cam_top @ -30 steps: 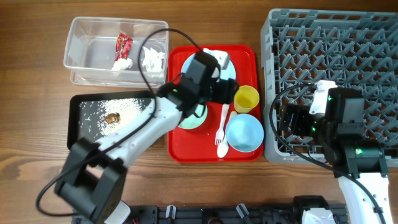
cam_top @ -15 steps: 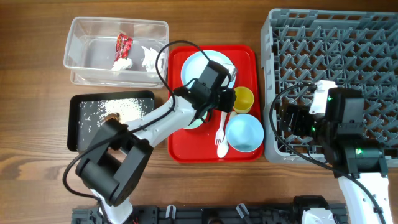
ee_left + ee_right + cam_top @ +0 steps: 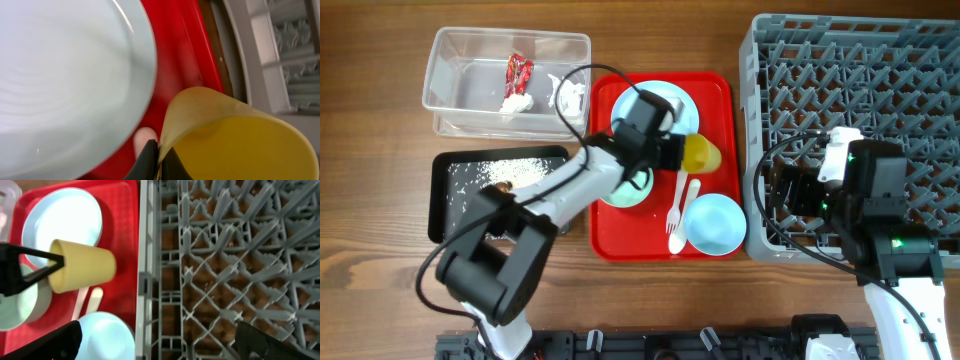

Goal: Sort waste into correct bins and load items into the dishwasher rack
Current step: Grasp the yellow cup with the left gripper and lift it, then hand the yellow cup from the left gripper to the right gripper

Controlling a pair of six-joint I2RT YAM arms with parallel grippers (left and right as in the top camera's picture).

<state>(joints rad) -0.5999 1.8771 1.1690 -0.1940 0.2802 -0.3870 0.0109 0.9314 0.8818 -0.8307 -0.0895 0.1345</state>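
Observation:
My left gripper (image 3: 682,152) is shut on the rim of the small yellow cup (image 3: 703,152), which lies tipped sideways above the red tray (image 3: 722,90). In the left wrist view the fingertips (image 3: 152,159) pinch the cup's wall (image 3: 235,135) beside the light blue plate (image 3: 65,75). The plate (image 3: 665,98), the light blue bowl (image 3: 713,224), the fork (image 3: 674,218) and the spoon (image 3: 688,192) rest on the tray. The pale green bowl (image 3: 618,192) is partly under my left arm. My right gripper (image 3: 160,345) is open over the left edge of the dishwasher rack (image 3: 860,90).
A clear tub (image 3: 460,95) at the back left holds the red wrapper (image 3: 518,72) and white tissue (image 3: 516,102). The black tray (image 3: 442,195) in front of it holds rice-like crumbs (image 3: 520,170). The rack's upright pegs (image 3: 230,255) stand close under my right gripper.
My left gripper has gone from open to shut on the cup's rim, and the cup has tipped from upright onto its side. The right arm has not moved.

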